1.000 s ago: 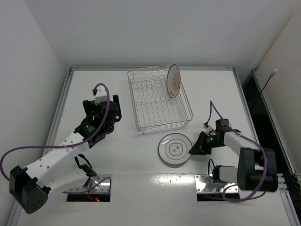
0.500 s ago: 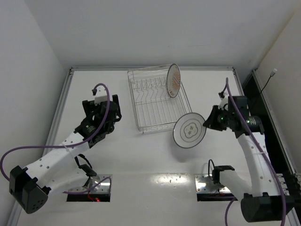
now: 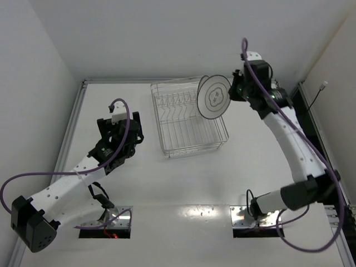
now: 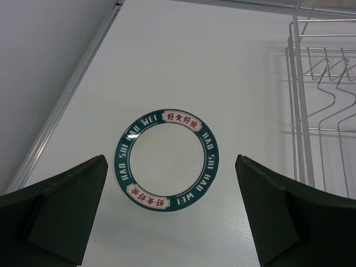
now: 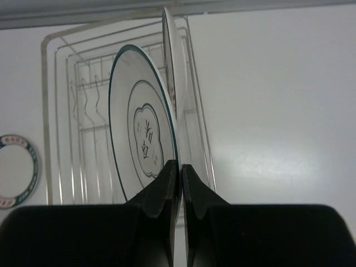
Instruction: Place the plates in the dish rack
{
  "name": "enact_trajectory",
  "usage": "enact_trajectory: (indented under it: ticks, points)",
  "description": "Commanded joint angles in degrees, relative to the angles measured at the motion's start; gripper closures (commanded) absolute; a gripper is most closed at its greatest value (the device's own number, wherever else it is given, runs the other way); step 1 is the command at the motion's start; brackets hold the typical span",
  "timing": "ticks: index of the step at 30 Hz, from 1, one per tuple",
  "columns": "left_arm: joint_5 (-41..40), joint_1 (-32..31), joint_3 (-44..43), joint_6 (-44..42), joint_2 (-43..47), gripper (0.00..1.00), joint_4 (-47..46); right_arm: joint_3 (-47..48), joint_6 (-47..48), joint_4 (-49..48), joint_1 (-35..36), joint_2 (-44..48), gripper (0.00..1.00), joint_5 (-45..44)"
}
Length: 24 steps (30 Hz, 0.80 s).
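Dark-rimmed plate (image 3: 216,96) is upright, face toward the top camera, at the far right end of the dish rack (image 3: 183,133). It's pinched by its rim in the right claw (image 5: 179,167), whose fingers are nearly together with only the plate edge between them. The right arm is raised high and reaches over the rack's far right corner.

The right wrist view shows the plate's centre pattern and dark rim line. The orange-rimmed plate (image 5: 168,61) stands edge-on just behind it in the rack, the two close but at an angle to each other. Can't tell if they touch, or if the held plate's lower edge is between the tines or clear of the wires. From the top view the orange-rimmed plate is mostly hidden behind the held one.

The rack sits on the desk (image 3: 250,167), far centre, long side running away from the arm bases. The tine row is visible inside it, and the slots left of the plates are unfilled.

Left claw (image 4: 170,161) is spread wide with nothing between the fingers, well above the desk left of the rack. Directly below it lies a flat round green-rimmed disc (image 4: 210,161) with white lettering and red characters on the ring. It lies apart from the rack's left wall, and the same disc shows at the left edge of the right wrist view.
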<state>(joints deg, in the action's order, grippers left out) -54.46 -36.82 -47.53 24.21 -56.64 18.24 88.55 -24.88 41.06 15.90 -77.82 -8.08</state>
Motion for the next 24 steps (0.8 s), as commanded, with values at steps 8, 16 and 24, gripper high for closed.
enact_trajectory:
  ticks: [8, 16, 24]
  points:
    - [-0.7, -0.4, -1.8, -0.2, 0.2, 0.00, -0.4, 25.1, 13.4, -8.8, 10.0, -28.3, 1.00, -28.4]
    - [-0.7, -0.4, -1.8, -0.2, 0.2, 0.00, -0.9, 28.2, 20.0, -14.8, 14.1, -37.0, 1.00, -42.2]
    - [-0.7, -0.4, -1.8, -0.2, 0.2, 0.00, -0.9, 28.9, 21.9, -15.8, 15.3, -42.4, 1.00, -42.3]
